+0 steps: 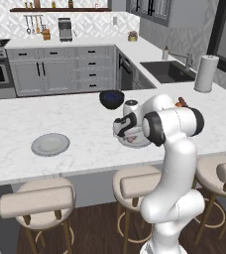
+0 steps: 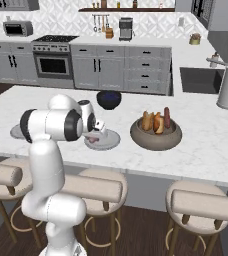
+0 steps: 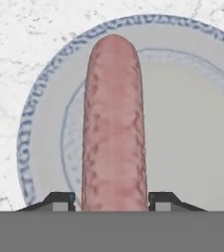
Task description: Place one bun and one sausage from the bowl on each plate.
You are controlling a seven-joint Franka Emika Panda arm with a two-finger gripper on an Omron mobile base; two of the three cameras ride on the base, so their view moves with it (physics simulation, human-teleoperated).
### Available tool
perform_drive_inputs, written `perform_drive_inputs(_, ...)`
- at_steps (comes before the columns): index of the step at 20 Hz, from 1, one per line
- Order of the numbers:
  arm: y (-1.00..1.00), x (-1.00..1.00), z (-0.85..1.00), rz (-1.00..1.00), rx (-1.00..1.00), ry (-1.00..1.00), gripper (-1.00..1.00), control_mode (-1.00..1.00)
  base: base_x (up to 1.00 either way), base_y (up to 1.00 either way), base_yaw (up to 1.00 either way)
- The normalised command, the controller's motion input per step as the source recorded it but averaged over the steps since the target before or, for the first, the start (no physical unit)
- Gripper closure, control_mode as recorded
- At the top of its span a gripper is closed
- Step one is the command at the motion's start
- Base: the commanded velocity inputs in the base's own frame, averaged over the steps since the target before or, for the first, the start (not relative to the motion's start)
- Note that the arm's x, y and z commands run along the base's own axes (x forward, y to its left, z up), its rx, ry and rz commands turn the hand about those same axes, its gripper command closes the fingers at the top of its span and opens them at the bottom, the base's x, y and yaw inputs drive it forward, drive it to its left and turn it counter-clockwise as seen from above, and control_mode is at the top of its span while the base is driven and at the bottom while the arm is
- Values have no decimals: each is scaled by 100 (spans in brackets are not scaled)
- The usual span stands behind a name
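Sausage (image 3: 114, 123), pinkish-red and wrinkled, runs up the middle of my hand view, clamped between the two dark fingertips (image 3: 60, 201) of my two-finger gripper (image 3: 112, 202) over a flat light-grey plate (image 3: 192, 147). I judge this the placing step: next I lower and release. The wide grey-brown bowl (image 2: 156, 137), right of centre in the right base view, holds golden buns (image 2: 147, 121); the second plate (image 1: 50, 144) lies at left.
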Motion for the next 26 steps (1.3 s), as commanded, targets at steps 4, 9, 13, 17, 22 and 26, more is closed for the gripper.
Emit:
perform_drive_inputs(4, 0, -29, 33, -7, 0, -1, -100, -100, 0, 0, 0)
perform_drive_inputs(9, -2, -47, 93, -4, 0, -9, -100, -100, 0, 0, 0)
perform_drive_inputs(13, -42, -38, 100, 0, 1, -1, -100, -100, 0, 0, 0)
perform_drive_inputs(17, -72, -3, 100, 0, 0, 0, -100, -100, 0, 0, 0)
perform_drive_inputs(22, -81, 13, 90, 0, 0, 2, -100, -100, 0, 0, 0)
perform_drive_inputs(26, -95, 18, 47, 0, 0, 9, -100, -100, 0, 0, 0)
